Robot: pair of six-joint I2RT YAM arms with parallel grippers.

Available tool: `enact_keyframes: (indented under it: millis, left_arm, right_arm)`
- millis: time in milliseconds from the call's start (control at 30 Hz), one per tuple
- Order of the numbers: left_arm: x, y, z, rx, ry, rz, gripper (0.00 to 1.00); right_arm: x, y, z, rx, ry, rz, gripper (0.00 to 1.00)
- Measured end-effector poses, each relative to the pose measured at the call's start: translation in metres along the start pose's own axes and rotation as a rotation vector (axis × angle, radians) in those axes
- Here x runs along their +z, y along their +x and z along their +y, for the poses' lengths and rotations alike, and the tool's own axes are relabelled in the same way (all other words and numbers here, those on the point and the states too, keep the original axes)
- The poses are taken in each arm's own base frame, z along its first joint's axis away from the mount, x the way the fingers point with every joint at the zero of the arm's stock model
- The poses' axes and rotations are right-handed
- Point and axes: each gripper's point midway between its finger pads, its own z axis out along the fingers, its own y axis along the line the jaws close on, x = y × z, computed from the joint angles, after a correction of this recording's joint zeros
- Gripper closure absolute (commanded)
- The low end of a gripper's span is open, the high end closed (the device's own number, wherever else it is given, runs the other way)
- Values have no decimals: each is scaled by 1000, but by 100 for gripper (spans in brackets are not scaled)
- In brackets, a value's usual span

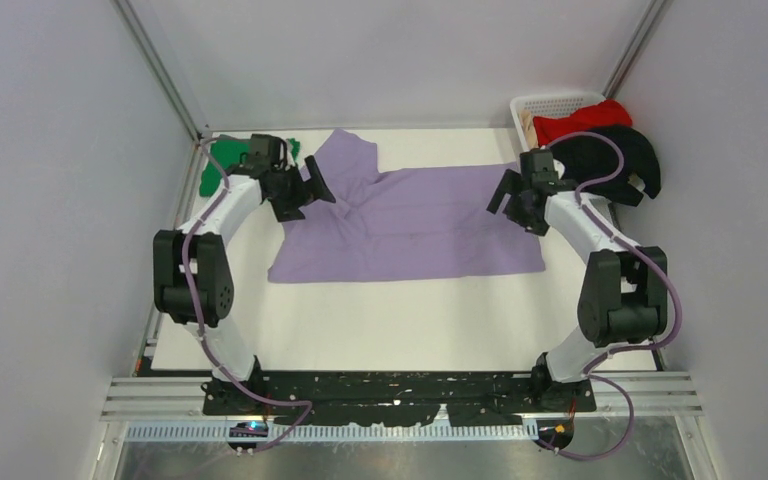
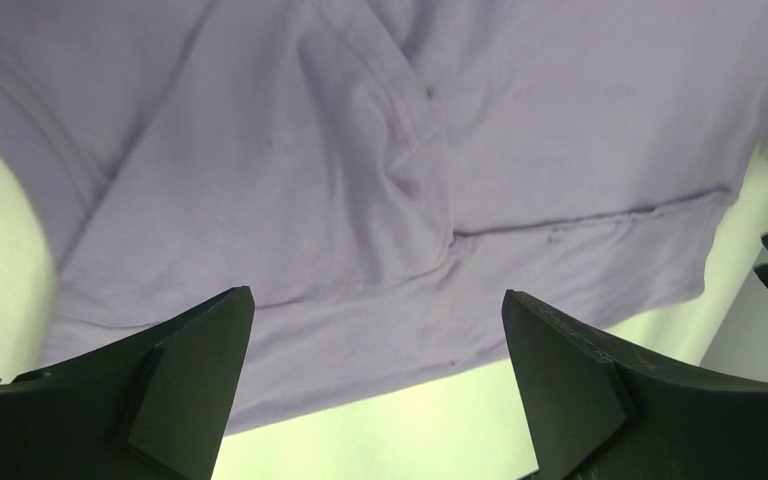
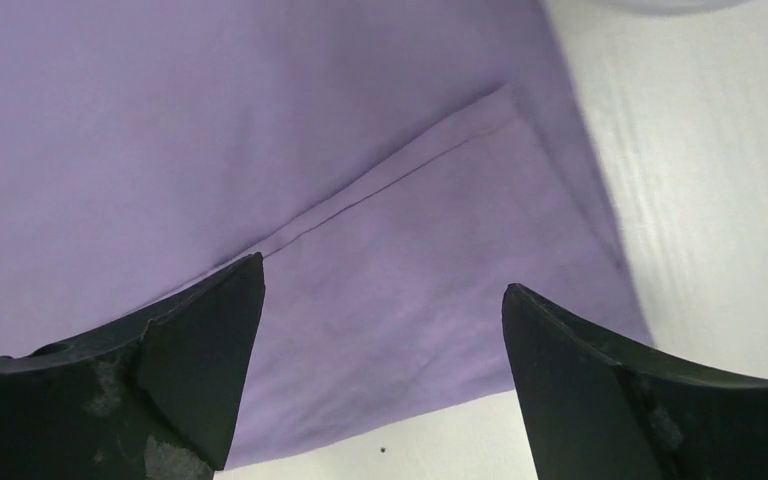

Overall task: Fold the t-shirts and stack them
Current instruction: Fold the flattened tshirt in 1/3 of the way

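- Right, the lavender shirt [image 1: 410,225] lies spread sideways over the far half of the worktop [image 1: 380,320], with a flap turned over it at its far left.
- The left jaws and right jaws both gape wide with nothing between them, one pair above each end of the shirt.
- I judge the cloth light, limp and quick to wrinkle or drag. It will droop from any pinch.
- I'd take it at the stitched edges or corners, both ends together, so the fold runs straight.
- Only the top view shows the green shirt [image 1: 222,160] at the far left, and the red shirt [image 1: 580,122] and black shirt [image 1: 620,155] at the basket [image 1: 550,100].
- The wrist views show more closely the creases, the hem seam and the right end's corner lying flat.
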Motion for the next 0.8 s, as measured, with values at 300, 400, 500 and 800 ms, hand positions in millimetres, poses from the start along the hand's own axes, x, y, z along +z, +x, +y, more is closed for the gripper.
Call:
enact_keyframes:
  millis: [300, 400, 500, 800]
  left_arm:
    - [29, 51, 8, -27, 1, 135, 1]
    - [36, 74, 23, -60, -26, 190, 0]
    - [39, 90, 32, -75, -46, 226, 0]
    - [27, 117, 39, -58, -31, 216, 0]
  right_arm:
    - [32, 67, 51, -129, -109, 166, 5]
    - [41, 84, 41, -136, -80, 211, 5]
    - [40, 86, 38, -140, -78, 210, 5]
    - [16, 118, 6, -181, -41, 256, 5]
